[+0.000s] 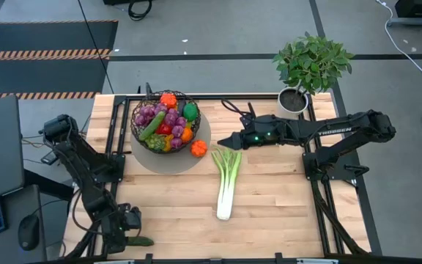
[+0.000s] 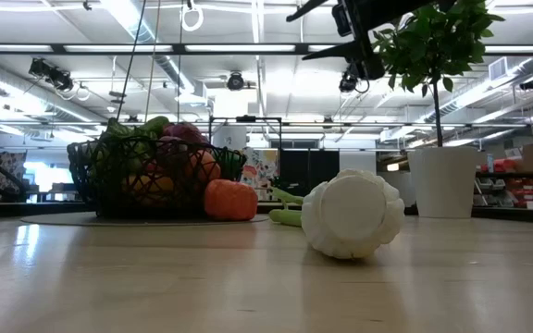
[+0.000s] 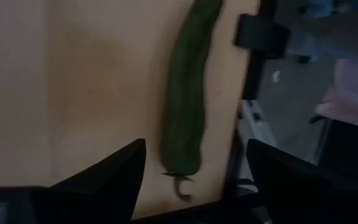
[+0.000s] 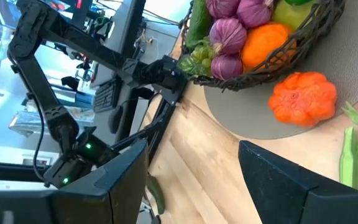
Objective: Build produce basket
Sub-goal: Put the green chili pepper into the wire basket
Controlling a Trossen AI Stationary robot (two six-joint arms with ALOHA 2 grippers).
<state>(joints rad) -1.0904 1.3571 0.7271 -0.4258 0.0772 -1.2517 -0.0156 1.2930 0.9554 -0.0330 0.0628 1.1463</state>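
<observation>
Wire mesh forms the round dark basket (image 1: 165, 122), heaped with glossy produce (image 1: 168, 117), far left on a grey mat (image 1: 196, 158). A ribbed orange pepper (image 1: 198, 148) lies close beside it. The smooth leek (image 1: 227, 180) lies mid-table. Left gripper (image 1: 132, 220) spread above a slender cucumber (image 3: 186, 99); right gripper (image 1: 224, 141) released, empty.
</observation>
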